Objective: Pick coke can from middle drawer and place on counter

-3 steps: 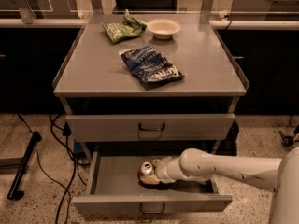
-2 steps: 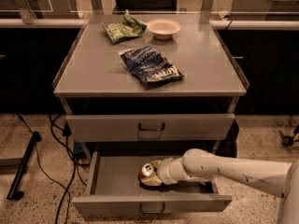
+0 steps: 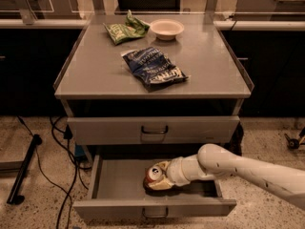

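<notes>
The coke can [image 3: 154, 173], red with a silver lid, lies on its side in the open middle drawer [image 3: 114, 185] near its centre. My gripper [image 3: 157, 180] reaches in from the right on a white arm and sits around the can, its fingers closed against the can's sides. The can's lower body is mostly hidden by the gripper. The counter [image 3: 95, 70] is the grey top above the drawers.
On the counter lie a dark blue snack bag [image 3: 155, 68], a green snack bag [image 3: 125, 30] and a white bowl [image 3: 167, 28]. A shut drawer front [image 3: 153, 130] sits above the open drawer. Black cables [image 3: 62, 166] trail on the floor at left.
The arm has shifted slightly; the gripper stays on the can in the drawer at about the same spot.
</notes>
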Robot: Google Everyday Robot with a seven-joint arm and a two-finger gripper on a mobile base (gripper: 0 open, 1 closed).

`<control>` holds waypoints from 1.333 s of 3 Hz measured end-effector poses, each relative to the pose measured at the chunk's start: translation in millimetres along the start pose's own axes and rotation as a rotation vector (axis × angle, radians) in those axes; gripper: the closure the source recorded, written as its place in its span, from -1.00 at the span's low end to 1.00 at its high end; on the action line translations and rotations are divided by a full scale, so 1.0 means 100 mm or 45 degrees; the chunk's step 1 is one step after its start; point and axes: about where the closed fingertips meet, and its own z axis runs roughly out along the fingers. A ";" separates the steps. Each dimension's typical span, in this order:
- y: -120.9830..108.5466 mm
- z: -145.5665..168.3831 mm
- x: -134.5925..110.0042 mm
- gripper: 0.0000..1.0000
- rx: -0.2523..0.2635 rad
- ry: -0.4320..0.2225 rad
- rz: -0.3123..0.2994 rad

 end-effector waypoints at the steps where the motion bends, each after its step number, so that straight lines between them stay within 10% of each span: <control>1: 0.13 -0.38 -0.15 1.00 -0.095 0.037 -0.047; 2: 0.13 -0.92 -0.39 1.00 -0.118 0.105 -0.068; 4: -0.01 -1.74 -1.00 1.00 0.091 0.240 0.045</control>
